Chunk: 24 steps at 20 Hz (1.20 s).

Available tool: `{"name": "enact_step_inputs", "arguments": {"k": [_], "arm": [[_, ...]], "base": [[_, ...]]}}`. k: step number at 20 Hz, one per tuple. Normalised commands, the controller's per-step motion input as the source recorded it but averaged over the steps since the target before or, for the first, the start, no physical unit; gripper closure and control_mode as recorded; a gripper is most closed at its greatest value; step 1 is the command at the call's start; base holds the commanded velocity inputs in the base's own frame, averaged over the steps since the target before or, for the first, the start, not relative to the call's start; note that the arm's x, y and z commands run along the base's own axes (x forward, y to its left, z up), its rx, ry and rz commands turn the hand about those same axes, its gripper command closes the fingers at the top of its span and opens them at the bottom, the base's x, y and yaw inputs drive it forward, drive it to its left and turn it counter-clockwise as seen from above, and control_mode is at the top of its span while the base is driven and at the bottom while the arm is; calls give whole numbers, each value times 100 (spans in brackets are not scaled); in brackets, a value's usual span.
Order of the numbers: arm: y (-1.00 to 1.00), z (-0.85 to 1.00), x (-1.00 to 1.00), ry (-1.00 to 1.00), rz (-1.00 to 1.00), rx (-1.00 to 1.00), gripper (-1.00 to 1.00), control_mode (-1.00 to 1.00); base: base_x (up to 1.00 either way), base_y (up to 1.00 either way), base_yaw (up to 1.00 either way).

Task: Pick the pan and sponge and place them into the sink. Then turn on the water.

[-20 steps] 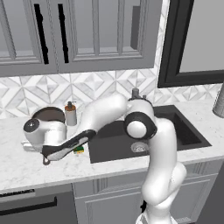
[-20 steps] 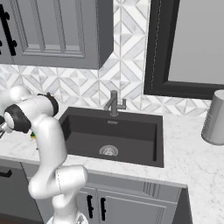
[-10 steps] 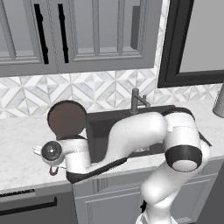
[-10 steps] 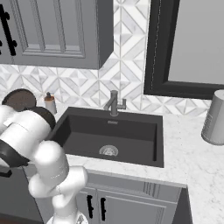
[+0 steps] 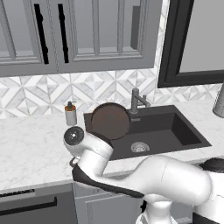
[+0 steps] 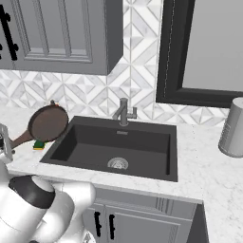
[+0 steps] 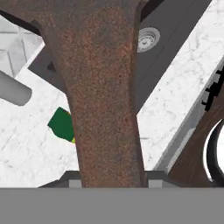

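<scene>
Hand view — fingers (image 7: 111, 177) pinching pan (image 7: 100, 87) handle, sponge (image 7: 61, 124) beside sink (image 7: 175, 26) edge.

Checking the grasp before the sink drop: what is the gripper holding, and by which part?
The pan, held by its long brown handle; the gripper is closed around it.

pan (image 7: 103, 87): handle covers part of sponge (image 7: 61, 124) | gripper fingertips visible on both sides of handle | canister (image 6: 233, 128) beside sink (image 6: 114, 147): cut by edge

You have one pan (image 6: 47, 123), one sponge (image 6: 39, 144) and one sink (image 6: 156, 167) here. Count one faucet (image 6: 124, 112) too, one soap dispenser (image 5: 70, 113), and one grey canister (image 6: 233, 127) on the counter.
</scene>
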Motion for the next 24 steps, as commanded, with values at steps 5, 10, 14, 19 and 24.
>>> {"name": "enact_step_inputs", "arguments": {"k": [5, 10, 14, 19, 24], "arm": [[-90, 20, 0, 24, -33, 7, 100, -100], [-81, 0, 13, 13, -7, 4, 100, -100], [-64, 0, 38, 7, -15, 0, 100, -100], [-51, -4, 52, 5, -21, 0, 100, -100], [-32, -21, 54, 0, -20, 0, 100, -100]], "base": [[0, 0, 0], [0, 0, 0], [0, 0, 0], [0, 0, 0], [0, 0, 0]]}}
